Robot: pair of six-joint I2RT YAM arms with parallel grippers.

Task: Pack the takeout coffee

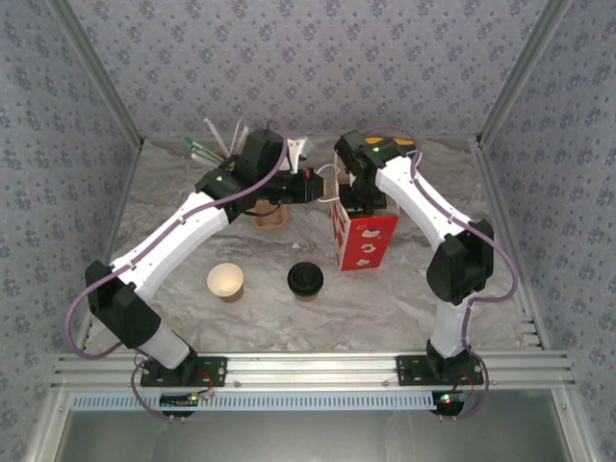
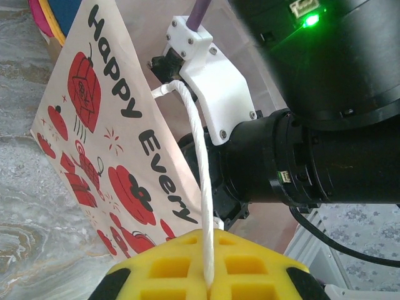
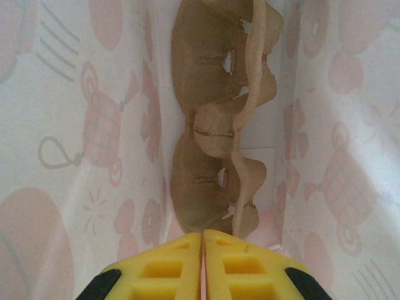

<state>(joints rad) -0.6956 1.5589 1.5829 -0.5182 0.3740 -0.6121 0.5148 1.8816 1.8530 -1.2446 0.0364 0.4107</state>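
The takeout coffee (image 1: 305, 279), a brown cup with a black lid, stands on the table in front of the bag, apart from both grippers. The red-and-white paper bag (image 1: 371, 241) stands upright at centre right. My left gripper (image 1: 310, 185) (image 2: 209, 250) is shut on the bag's white rope handle (image 2: 197, 156) beside the printed bag wall (image 2: 106, 125). My right gripper (image 1: 354, 207) (image 3: 203, 240) reaches down into the bag's mouth, its yellow fingers shut with nothing seen between them. Below it, a brown cardboard tray (image 3: 209, 125) stands on edge inside the bag.
A lidless paper cup (image 1: 225, 281) with a cream inside stands left of the coffee. A squarish brown tray (image 1: 270, 218) sits under my left arm. Straws and sticks (image 1: 217, 140) stand at the back left. A yellow-and-blue box (image 1: 399, 146) lies behind the right arm.
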